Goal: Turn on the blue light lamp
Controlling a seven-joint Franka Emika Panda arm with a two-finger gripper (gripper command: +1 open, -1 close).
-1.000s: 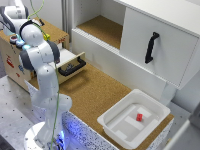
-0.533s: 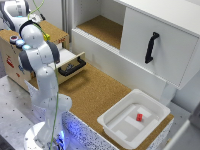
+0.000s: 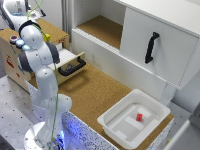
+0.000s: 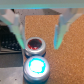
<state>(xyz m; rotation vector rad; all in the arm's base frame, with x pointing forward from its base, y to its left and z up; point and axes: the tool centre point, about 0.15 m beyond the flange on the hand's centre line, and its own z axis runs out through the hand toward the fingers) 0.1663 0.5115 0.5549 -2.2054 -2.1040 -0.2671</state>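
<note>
In the wrist view my gripper [image 4: 39,45] is open, its two pale fingers [image 4: 17,31] standing apart over the wooden box top. Between and just beyond the fingertips sits a dark reddish round cap [image 4: 36,46]. Right beside it is the blue light lamp [image 4: 36,66], a round dome that glows bright cyan-blue. Neither finger touches either cap. In the exterior view the blue light lamp [image 3: 20,43] and the reddish cap [image 3: 13,38] sit on the wooden box [image 3: 10,60] at the exterior view's left, partly behind the white arm [image 3: 42,75].
A drawer with a black handle [image 3: 71,66] stands open beside the box. A white tray [image 3: 116,131] holding a small red block [image 3: 139,117] lies at the exterior view's lower right. A white cabinet door with a black handle [image 3: 151,47] is behind it. Blue-violet glow [image 3: 67,127] shows by the arm's base.
</note>
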